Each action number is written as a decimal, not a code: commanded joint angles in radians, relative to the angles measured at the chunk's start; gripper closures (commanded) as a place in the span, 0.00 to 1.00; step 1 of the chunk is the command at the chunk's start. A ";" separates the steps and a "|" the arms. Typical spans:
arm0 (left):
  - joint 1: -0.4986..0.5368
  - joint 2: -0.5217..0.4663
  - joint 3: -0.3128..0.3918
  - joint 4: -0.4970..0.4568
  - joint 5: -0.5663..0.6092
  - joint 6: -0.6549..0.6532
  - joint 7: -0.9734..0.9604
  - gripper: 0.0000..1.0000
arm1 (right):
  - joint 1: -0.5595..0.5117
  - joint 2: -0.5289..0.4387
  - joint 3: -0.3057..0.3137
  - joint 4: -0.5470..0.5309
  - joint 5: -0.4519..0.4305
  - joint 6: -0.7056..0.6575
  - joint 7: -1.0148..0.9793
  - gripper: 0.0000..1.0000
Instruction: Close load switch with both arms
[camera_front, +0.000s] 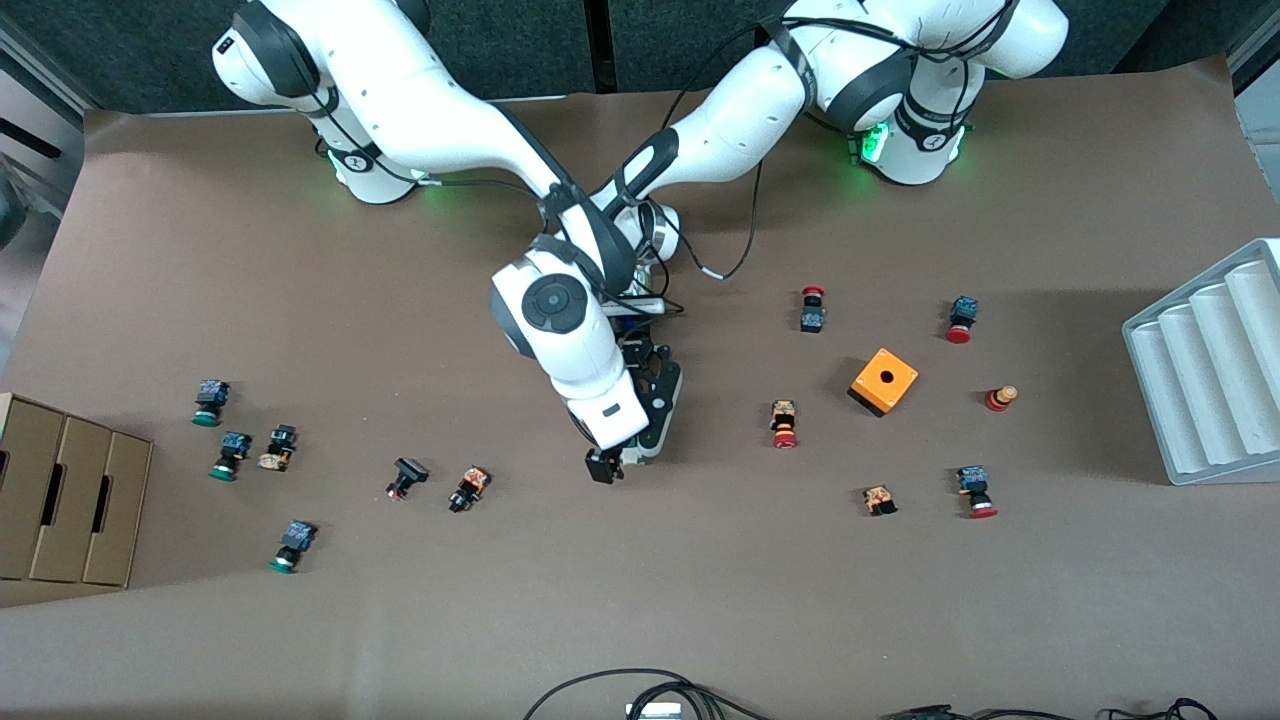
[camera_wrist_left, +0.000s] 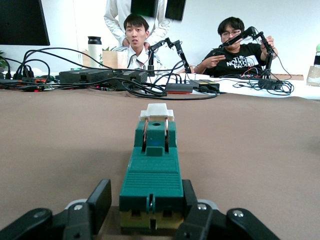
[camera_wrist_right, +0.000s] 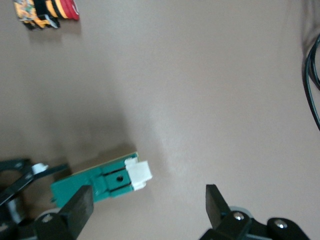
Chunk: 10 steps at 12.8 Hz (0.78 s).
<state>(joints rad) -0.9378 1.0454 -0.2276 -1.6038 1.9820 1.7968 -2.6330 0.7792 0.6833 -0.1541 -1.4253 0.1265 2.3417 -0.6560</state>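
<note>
Center frame, mid-table: left gripper (camera_wrist_left: 150, 212) pinched tight on load switch (camera_wrist_left: 152, 172) body. Right gripper (camera_wrist_right: 145, 202) spread wide, fingers apart around its white handle (camera_wrist_right: 137, 173), not touching.

A man's black shirt (camera_wrist_left: 239, 62) reads "THE NORTH FACE".

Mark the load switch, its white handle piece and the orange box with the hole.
load switch (camera_wrist_left: 152, 175), left wrist view, ribbed green top.
white handle piece (camera_wrist_right: 138, 173), right wrist view, its middle.
orange box (camera_front: 892, 386), front view, top face beside the hole.
</note>
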 joint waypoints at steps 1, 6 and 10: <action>-0.016 0.031 0.008 -0.004 0.011 -0.011 -0.016 0.36 | -0.023 -0.063 0.007 -0.012 -0.007 -0.079 -0.001 0.00; -0.013 0.031 0.010 -0.001 0.012 -0.011 -0.015 0.36 | -0.078 -0.145 0.008 -0.012 0.008 -0.180 0.056 0.00; -0.013 0.031 0.010 -0.002 0.012 -0.010 -0.015 0.36 | -0.103 -0.231 -0.007 -0.006 0.024 -0.295 0.182 0.00</action>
<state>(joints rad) -0.9379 1.0454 -0.2274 -1.6038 1.9822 1.7966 -2.6330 0.6808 0.5056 -0.1567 -1.4234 0.1352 2.1059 -0.5224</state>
